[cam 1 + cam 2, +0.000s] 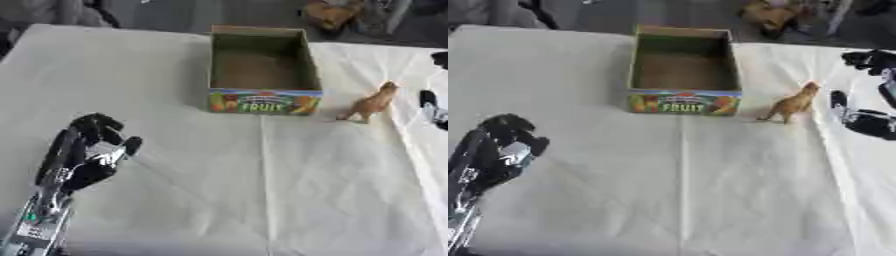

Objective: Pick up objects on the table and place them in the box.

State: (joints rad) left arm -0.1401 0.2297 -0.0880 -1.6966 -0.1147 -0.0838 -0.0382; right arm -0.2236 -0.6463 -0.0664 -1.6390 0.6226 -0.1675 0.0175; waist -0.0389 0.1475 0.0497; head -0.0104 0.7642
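An open cardboard box [262,102] with "FRUIT" printed on its front wall stands at the far middle of the table; its inside shows only a brown floor. Just right of the box stands a small orange-brown toy animal [373,104], upright on its legs. My left hand [92,152] hovers over the near left of the table, fingers curled, holding nothing. My right hand [866,102] shows at the right edge, a little right of the toy and apart from it, with a finger and thumb spread.
A white creased cloth [262,190] covers the table. Dark items and an orange-brown object [770,15] lie beyond the far edge.
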